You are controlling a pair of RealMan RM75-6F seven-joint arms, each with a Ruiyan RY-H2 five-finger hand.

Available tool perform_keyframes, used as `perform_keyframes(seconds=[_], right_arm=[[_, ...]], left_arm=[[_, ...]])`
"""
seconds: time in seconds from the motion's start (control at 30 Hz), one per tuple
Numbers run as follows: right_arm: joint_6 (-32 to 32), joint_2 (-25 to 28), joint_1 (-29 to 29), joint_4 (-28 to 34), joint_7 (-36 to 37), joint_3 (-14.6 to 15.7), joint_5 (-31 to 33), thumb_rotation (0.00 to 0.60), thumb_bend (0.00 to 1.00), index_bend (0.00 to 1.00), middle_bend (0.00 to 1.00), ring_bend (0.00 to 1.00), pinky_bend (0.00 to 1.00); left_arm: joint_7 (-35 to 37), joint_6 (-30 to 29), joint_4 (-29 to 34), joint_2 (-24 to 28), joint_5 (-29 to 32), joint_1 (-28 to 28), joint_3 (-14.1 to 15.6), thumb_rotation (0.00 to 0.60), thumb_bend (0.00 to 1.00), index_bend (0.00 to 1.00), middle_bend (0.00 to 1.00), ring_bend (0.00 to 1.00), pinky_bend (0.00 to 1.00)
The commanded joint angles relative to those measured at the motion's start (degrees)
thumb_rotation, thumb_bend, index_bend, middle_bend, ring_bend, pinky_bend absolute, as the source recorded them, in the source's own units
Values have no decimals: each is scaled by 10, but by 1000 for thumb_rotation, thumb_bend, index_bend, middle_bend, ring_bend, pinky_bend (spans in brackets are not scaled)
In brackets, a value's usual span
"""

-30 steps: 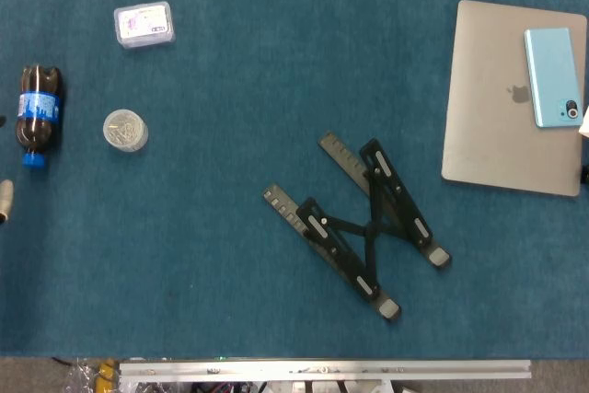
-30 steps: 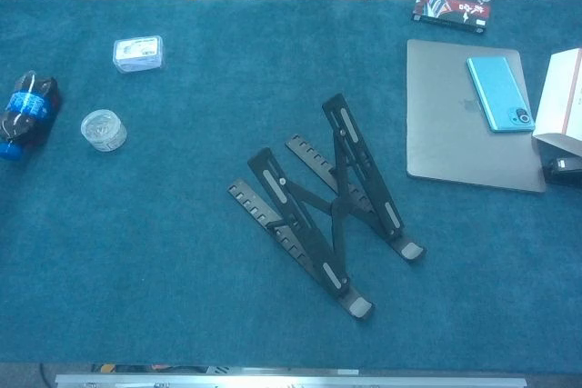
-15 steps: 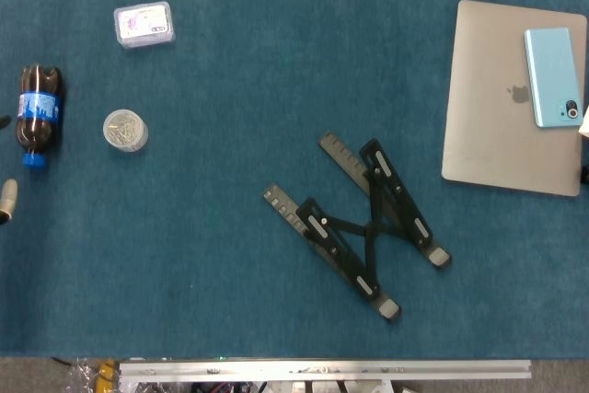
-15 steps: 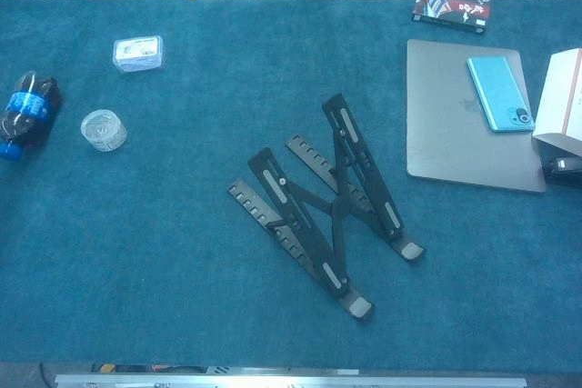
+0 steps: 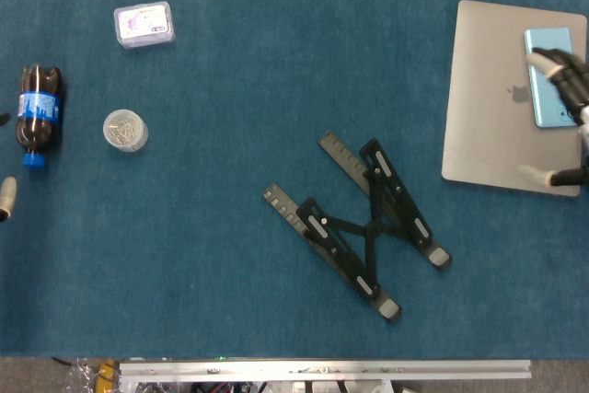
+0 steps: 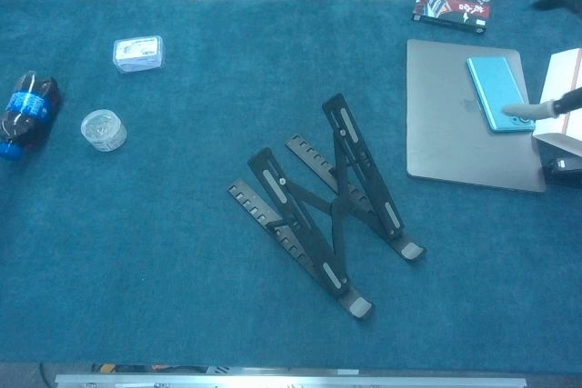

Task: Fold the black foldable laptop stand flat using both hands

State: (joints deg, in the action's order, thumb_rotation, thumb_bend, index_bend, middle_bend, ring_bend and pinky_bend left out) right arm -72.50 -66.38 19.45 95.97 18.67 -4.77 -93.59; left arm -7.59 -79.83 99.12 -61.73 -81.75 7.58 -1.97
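The black foldable laptop stand (image 5: 359, 223) lies spread out on the blue table cloth near the middle, its two slotted legs crossed by thin struts; the chest view shows the stand (image 6: 323, 202) too. My right hand (image 5: 571, 85) reaches in from the right edge above the laptop and phone, far right of the stand, fingers apart and holding nothing. One of its fingertips (image 6: 520, 110) shows over the phone. Of my left hand (image 5: 5, 192) only a fingertip shows at the left edge, far from the stand.
A silver laptop (image 5: 497, 108) with a light blue phone (image 5: 545, 103) on it lies at the right. A cola bottle (image 5: 38, 115), a round clear container (image 5: 124, 130) and a small plastic box (image 5: 144, 25) are at the left. A white box (image 6: 566, 88) stands at the right edge.
My right hand has come into view from the right, over the laptop and phone. The left fingertip barely shifted. The stand has not moved.
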Motion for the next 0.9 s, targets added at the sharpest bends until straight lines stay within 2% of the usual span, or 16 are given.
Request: perform_keyframes(seconds=[0.03,0.2,0.43,0.9], right_arm=[[47,0,46,20,113,12,-29,600,13,0,71,0,129],[73,-26,78,9,211,16,-32,600,13,0,71,0,129],[119,-63,123,-3,299,13,-16,600,13,0,71,0,129],[182,-135,180,-41,359,10,22,600,14,0,72,0,129]], left_arm=[[3,0,0,1,2,-1,0,600,407,132,104,107,74],[6,4,-1,3,4,0,1,600,407,132,104,107,74],[6,11,-5,1,7,4,0,600,407,132,104,107,74],[24,18,-22,0,11,4,2,600,407,132,104,107,74]])
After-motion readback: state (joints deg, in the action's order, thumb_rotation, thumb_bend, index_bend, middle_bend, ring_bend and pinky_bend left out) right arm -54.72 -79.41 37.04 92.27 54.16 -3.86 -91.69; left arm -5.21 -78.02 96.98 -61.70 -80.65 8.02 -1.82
